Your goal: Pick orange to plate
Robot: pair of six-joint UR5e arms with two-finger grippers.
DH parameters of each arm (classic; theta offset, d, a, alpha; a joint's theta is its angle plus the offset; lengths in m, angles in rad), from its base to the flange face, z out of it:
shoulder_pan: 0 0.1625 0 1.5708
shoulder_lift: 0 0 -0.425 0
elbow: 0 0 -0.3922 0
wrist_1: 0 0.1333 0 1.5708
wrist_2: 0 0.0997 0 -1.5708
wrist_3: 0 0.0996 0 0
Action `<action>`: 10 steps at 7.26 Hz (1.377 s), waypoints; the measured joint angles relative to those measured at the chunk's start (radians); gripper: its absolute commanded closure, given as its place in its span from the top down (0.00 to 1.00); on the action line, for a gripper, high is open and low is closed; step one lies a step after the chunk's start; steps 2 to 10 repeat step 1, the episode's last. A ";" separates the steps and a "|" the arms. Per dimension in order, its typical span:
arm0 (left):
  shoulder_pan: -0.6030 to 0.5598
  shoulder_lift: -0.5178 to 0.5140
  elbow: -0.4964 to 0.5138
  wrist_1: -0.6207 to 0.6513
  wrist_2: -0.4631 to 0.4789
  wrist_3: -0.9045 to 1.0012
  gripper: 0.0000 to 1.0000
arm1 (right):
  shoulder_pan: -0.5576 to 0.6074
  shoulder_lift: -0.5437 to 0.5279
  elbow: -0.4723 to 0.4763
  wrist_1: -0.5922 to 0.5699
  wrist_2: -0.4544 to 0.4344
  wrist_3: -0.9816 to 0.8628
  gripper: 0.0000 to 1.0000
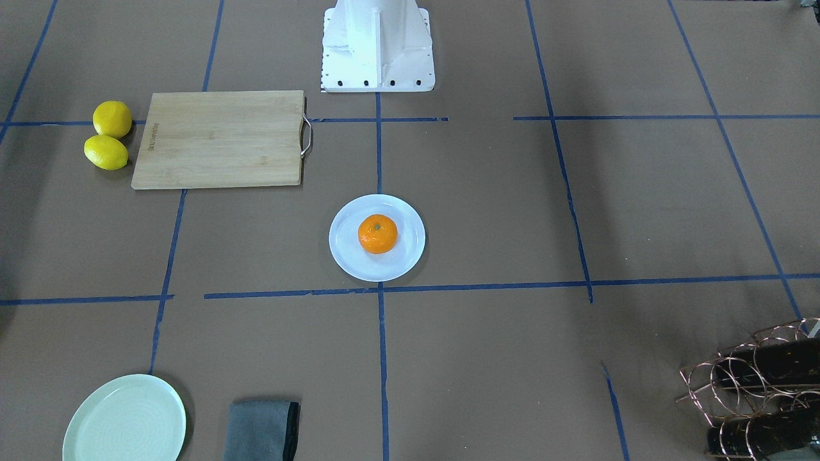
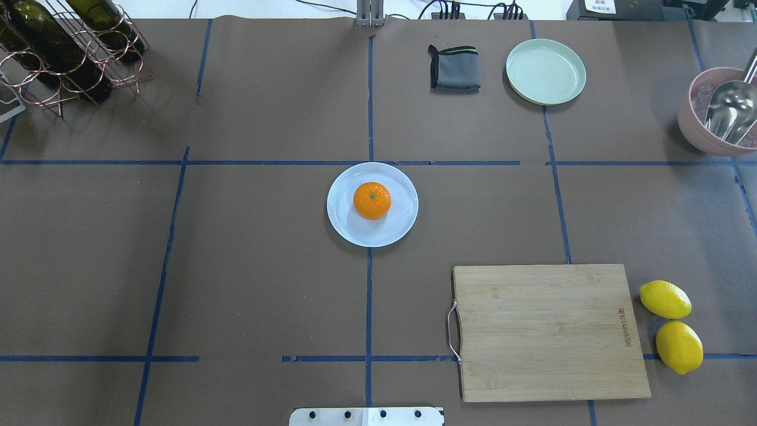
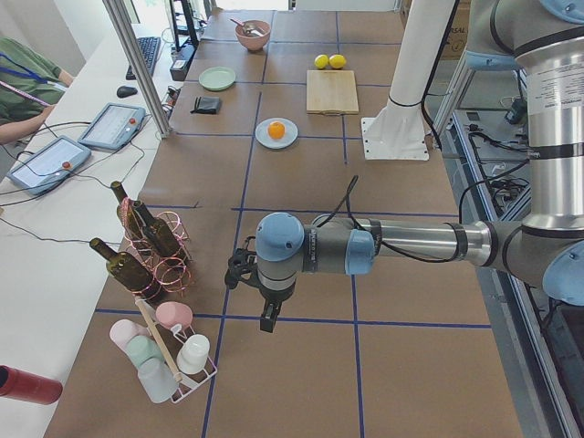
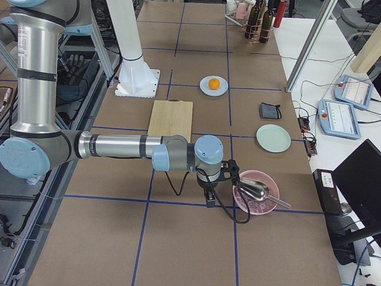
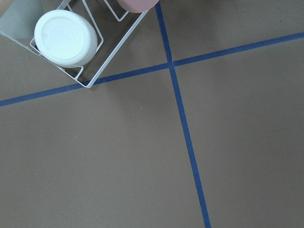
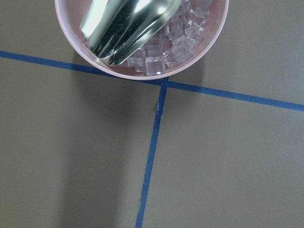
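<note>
The orange sits in the middle of the white plate near the table's centre; the overhead view shows the same orange on the plate. No gripper is near either. My left gripper shows only in the exterior left view, high over bare table beside a cup rack, far from the plate. My right gripper shows only in the exterior right view, next to a pink bowl. I cannot tell whether either is open or shut. The wrist views show no fingers.
A wooden cutting board lies on my right with two lemons beside it. At the far side are a mint-green plate, a grey cloth, a pink bowl of ice with a metal scoop and a wine-bottle rack.
</note>
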 measured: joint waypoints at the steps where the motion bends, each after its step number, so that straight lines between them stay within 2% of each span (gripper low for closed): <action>1: -0.001 0.000 0.001 0.000 0.000 0.000 1.00 | 0.000 0.000 0.001 0.000 0.000 0.000 1.00; 10: -0.001 0.000 0.001 0.000 0.000 0.000 1.00 | 0.000 0.000 0.001 0.000 0.000 0.000 1.00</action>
